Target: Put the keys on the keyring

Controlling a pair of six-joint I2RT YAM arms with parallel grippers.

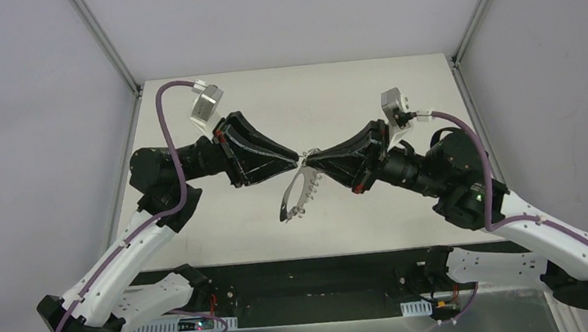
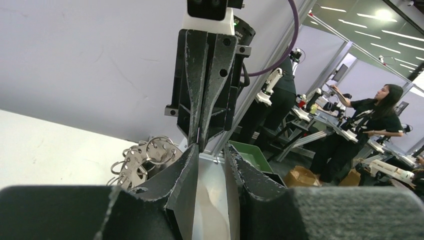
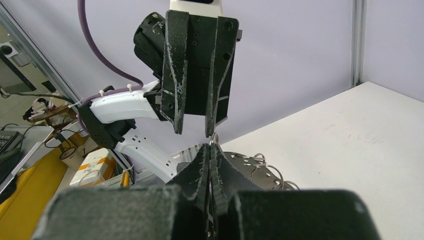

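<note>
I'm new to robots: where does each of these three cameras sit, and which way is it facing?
Top external: above and behind the robot, looking down on the table; both arms show, left gripper and right gripper nearly tip to tip.
Left wrist: on the left arm, looking along its own fingers at the shut right gripper.
Right wrist: mirrored, facing the open left gripper.
All three share the keyring.

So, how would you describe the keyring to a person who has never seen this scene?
Look above the middle of the white table, where the left gripper and the right gripper meet tip to tip. From the shut right one hangs the keyring, a flat, curved silvery plate with holes. Unlike the black grippers, it glints and is fringed with small metal pieces.
</note>
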